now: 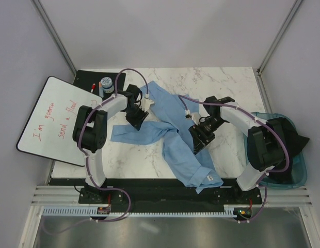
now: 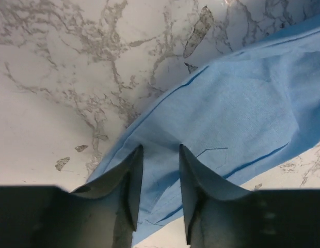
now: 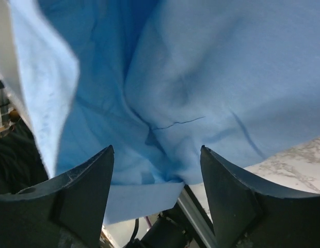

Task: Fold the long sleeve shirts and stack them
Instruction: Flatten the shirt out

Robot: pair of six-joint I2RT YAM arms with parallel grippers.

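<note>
One light-blue long sleeve shirt [image 1: 175, 150] lies crumpled on the marble table [image 1: 222, 82], running from the back middle to the front edge, where a part hangs over. A sleeve reaches left toward [image 1: 124, 135]. My left gripper [image 1: 144, 106] is down at the shirt's upper left part; in the left wrist view its gripper [image 2: 160, 150] is open with a narrow gap at the cloth [image 2: 242, 103]. My right gripper [image 1: 192, 119] stands over the shirt's right edge. The right wrist view shows that gripper [image 3: 156, 152] wide open above bunched cloth [image 3: 201, 77].
A whiteboard [image 1: 51, 119] with red writing leans off the table's left side. A black mat [image 1: 82, 78] at the back left holds a marker and a small round container [image 1: 106, 82]. A teal bin [image 1: 299, 170] with dark cloth stands at the right.
</note>
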